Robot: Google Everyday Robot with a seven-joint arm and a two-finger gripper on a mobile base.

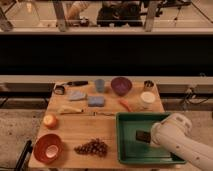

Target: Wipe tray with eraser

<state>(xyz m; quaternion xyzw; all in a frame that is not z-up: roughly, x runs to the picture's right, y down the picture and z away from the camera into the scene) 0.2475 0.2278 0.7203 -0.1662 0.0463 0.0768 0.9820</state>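
While our arm reaches in from the right, we see the gripper (151,138) above the green tray (129,150), next to the dark eraser (142,136); whether it grips the eraser we cannot tell. Left of the tray on the table (75,132) lie grapes (92,147) and a red bowl (48,147).
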